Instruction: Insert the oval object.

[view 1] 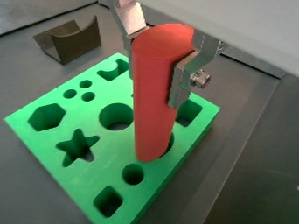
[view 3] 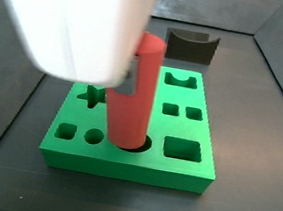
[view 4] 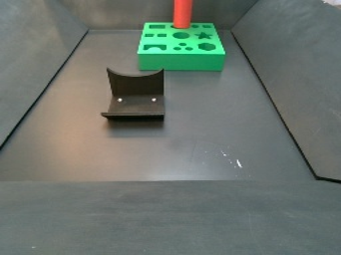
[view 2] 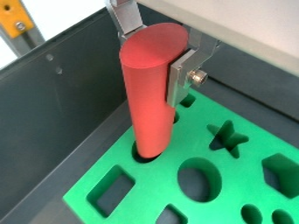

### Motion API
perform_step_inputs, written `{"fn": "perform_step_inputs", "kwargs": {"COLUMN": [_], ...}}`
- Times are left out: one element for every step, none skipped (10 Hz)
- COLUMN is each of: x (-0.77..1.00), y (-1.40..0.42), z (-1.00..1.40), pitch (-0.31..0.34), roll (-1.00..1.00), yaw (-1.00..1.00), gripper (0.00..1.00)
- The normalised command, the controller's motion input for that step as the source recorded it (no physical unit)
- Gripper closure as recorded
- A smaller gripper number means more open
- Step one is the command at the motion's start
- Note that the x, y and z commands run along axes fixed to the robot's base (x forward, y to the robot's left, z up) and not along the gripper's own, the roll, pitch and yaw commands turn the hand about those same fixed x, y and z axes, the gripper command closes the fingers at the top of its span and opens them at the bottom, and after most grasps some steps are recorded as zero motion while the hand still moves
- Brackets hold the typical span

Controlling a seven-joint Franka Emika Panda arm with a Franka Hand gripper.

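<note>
The gripper (view 1: 163, 57) grips the oval object (view 1: 158, 92), upright above the green block (view 1: 52, 131). Its lower end appears to be just above the block's oval hole; the operator should keep it vertical and press straight down.

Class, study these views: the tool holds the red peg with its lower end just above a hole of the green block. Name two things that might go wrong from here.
1. The oval object, gripped high by the tool, might tilt and jam in its hole.
2. That hole sits near an edge of the green block, so downward force might tip or shift the block.

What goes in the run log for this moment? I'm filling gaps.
gripper: shut on oval object | oval object: upright, tip just above green block hole | arch block: apart
</note>
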Motion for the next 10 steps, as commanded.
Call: {"fn": "perform_step_inputs", "kwargs": {"x": [0.25,0.30,0.38,0.41,0.28,0.03,0.00,0.20,0.34,0.36], "y": [-0.08,-0.08,-0.06,-0.07,-0.05,-0.01,-0.02,-0.08,-0.06,-0.03], "z": [-0.16,-0.19,-0.25,-0.26,-0.28,-0.28,-0.35,-0.45,-0.46,-0.40], "pitch": [0.074,0.077,0.073,0.057,0.000,0.000,0.000,0.000,0.000,0.000], "roll": [0.01,0.00,0.00,0.00,0.00,0.03,0.08,0.05,0.00,0.00], "yaw": [0.00,0.00,-0.01,-0.02,-0.02,0.00,0.00,0.00,-0.04,-0.04], "gripper": [1.00,1.00,1.00,1.00,1.00,1.00,1.00,1.00,1.00,1.00]}}
